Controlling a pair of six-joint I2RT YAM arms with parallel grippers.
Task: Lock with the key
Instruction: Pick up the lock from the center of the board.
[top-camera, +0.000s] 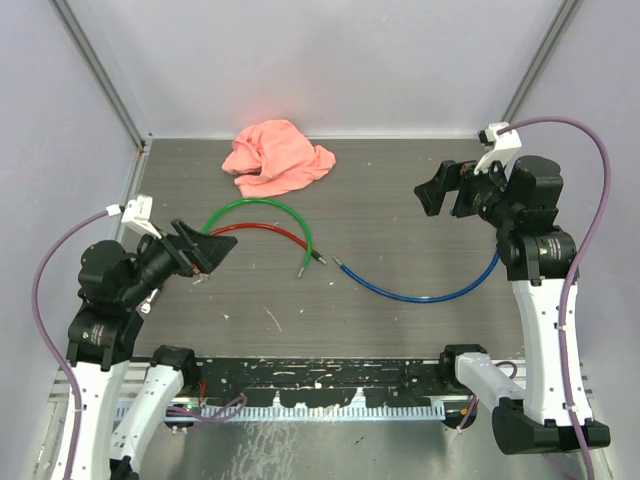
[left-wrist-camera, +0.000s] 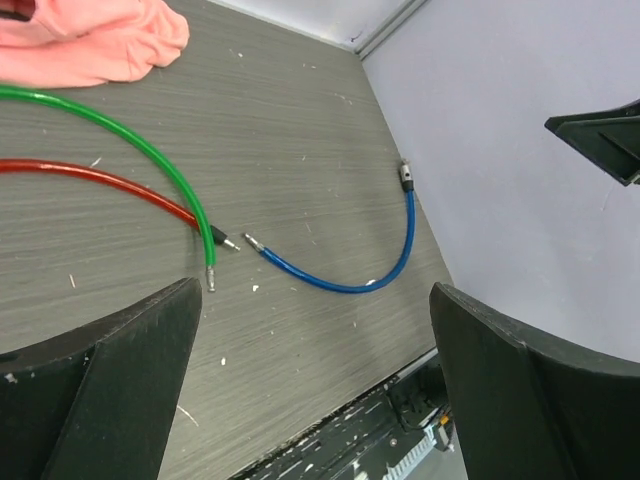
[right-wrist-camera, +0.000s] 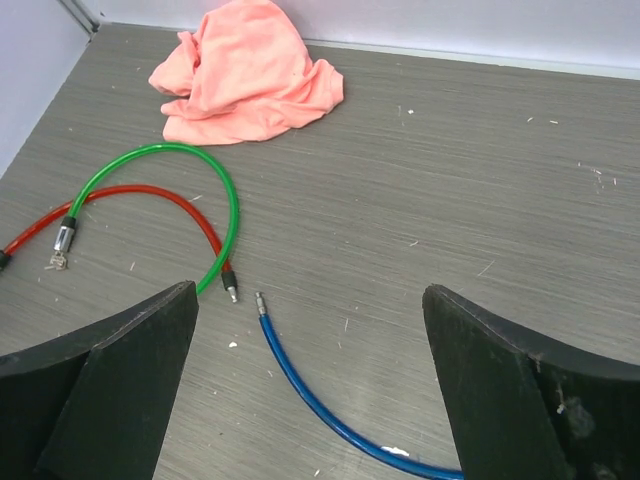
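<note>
On your left, the left hand (top-camera: 213, 250) hangs over the desk (top-camera: 400, 220) with its fingers spread wide and nothing between them. Right beside it lie the near ends of the green cable (top-camera: 262, 204) and the red cable (top-camera: 268, 230). Both curve rightward across the desk, the green one arching outside the red one. From the right wrist view you can see a metal barrel (right-wrist-camera: 65, 238) on the green cable near its left end. A silvery bit (right-wrist-camera: 58, 262) lies just beside that barrel; it is too small for you to tell whether it is the key. The free tips of the two cables end near each other toward the middle of the desk.

Behind the cables, near the back wall, a pink cloth (top-camera: 278, 158) lies crumpled, apart from both.

Moving right, the blue cable (top-camera: 420, 295) starts with its pin tip just beside the red cable's tip, not touching it. It sags toward you in a shallow curve and runs under the right arm. Its far end carries a small barrel of its own, visible from the left wrist view.

The right hand (top-camera: 435, 193) is raised above the desk's right side, also opened wide and holding nothing.
</note>
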